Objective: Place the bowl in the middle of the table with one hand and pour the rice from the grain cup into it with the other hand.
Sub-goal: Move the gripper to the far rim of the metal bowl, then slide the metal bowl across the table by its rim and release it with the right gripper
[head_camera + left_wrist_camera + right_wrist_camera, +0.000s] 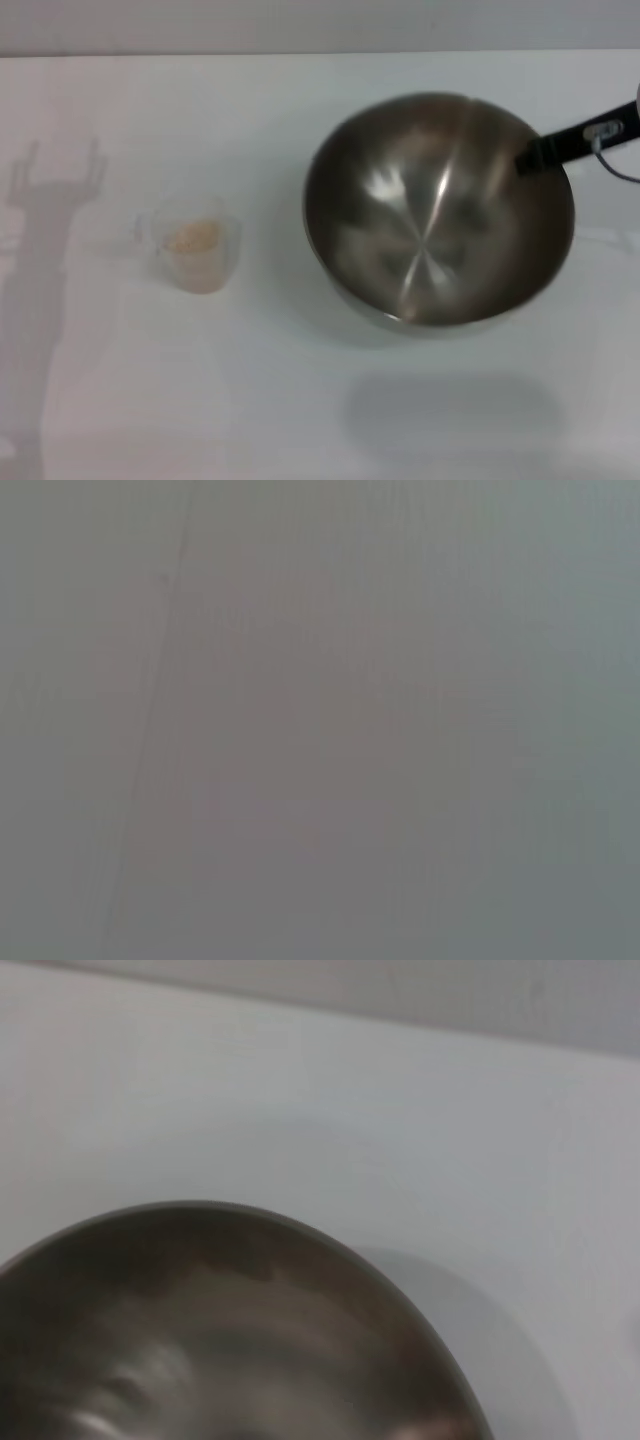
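The steel bowl hangs tilted just above the white table, right of centre, with its shadow on the tabletop below. My right gripper reaches in from the right edge and is shut on the bowl's far right rim. The bowl's rim and shiny inside fill the lower part of the right wrist view. The clear grain cup stands upright on the left half of the table, holding a small heap of rice. My left gripper is out of view; the left wrist view shows only a blank grey surface.
A shadow of an arm lies on the table's far left. The table's back edge meets a grey wall. Bare tabletop separates the cup from the bowl.
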Robot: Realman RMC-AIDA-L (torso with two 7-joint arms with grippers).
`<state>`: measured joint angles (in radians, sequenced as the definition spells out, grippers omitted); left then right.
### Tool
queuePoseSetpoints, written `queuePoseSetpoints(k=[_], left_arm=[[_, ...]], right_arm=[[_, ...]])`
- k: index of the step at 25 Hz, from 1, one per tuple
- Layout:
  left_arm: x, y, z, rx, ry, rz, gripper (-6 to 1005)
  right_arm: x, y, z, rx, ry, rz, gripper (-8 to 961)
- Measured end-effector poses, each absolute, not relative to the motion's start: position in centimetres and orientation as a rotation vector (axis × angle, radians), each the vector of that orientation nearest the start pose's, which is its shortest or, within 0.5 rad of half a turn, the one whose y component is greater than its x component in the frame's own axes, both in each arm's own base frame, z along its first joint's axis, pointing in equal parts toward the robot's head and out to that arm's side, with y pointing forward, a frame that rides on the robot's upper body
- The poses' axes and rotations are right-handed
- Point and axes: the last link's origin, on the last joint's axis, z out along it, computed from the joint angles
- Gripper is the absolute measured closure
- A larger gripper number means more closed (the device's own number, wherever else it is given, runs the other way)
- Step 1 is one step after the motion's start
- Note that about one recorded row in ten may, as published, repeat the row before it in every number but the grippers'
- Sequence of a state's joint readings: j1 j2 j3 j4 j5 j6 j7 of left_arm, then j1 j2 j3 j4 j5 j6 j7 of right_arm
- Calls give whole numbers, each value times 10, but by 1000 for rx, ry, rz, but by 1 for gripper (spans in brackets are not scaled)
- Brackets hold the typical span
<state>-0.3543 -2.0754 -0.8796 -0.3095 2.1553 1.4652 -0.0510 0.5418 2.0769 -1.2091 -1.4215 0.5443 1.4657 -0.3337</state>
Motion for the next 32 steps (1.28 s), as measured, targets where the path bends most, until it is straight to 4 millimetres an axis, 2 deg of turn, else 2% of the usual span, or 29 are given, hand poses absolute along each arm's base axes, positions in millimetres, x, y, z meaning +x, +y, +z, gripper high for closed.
queuePoseSetpoints(k=[5,7,17,27,32], left_arm=[[-302,311,25,-1293,-360,-929,267],[-301,311,25,-1293,-359,-932,267],[-300,310,24,-1292,-363,-938,269],[-302,308,24,-1290,-374,-946,270],[-302,308,24,-1289,-373,-947,271]], right_arm=[[185,375,42,-2282,1249,-77,943],[182,378,33,-2310,1244,-61,943],[191,387,-1,-2369,1306,-138,942],[193,389,-6,-2370,1327,-168,942],[191,391,-4,-2368,1299,-174,813]])
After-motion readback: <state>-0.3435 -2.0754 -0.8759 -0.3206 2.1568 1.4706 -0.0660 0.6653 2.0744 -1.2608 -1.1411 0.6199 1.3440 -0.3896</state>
